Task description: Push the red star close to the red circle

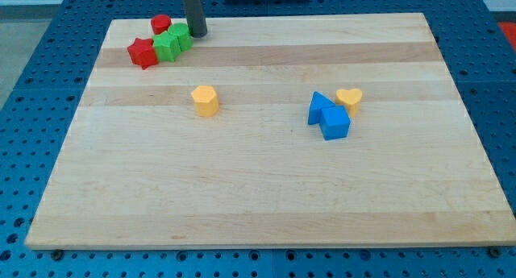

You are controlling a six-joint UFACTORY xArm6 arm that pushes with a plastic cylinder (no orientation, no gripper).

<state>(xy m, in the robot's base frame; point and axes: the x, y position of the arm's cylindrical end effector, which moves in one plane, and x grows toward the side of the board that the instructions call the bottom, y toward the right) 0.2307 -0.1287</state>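
The red star [143,52] lies near the board's top left corner. The red circle [161,23] sits just above and to the right of it, a small gap apart. Two green blocks [172,42] sit between them and my rod, touching the red star's right side. My tip [197,34] rests on the board at the right edge of the green blocks, to the right of the red circle.
A yellow block [205,100] stands left of the board's middle. A blue triangle [320,107] and a blue cube [335,122] touch each other right of the middle, with a yellow heart [350,98] at their upper right. The wooden board [266,189] lies on a blue table.
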